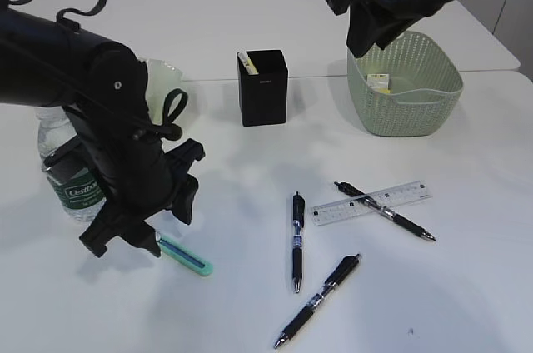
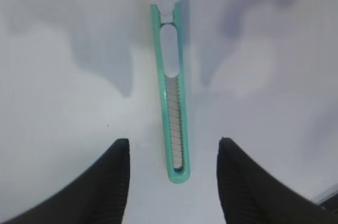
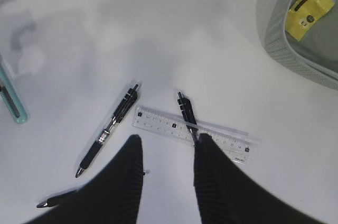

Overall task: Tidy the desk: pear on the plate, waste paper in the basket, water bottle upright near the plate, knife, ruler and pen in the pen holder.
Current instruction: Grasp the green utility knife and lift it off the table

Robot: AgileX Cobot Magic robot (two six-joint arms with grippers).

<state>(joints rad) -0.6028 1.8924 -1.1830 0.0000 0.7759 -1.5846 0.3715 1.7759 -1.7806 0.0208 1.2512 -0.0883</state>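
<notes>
The knife point(image 2: 173, 97) lies flat on the tabletop point(image 1: 250, 303) at lower left of the exterior view, centred between our left gripper's point(image 2: 173, 182) spread, empty fingers. We judge pickup is next: descend, close. The right gripper point(image 3: 168, 176), apart too, probably hovers over the ruler point(image 3: 191, 133).

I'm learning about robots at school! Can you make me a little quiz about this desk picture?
1. True or false: the ruler lies on top of a pen.
2. What lies between the fingers of the left gripper? A) knife B) pear C) bottle cap
3. How many pens lie loose on the desk?

Key: 1. True, the ruler lies across the pen. 2. A. 3. Three.
</notes>
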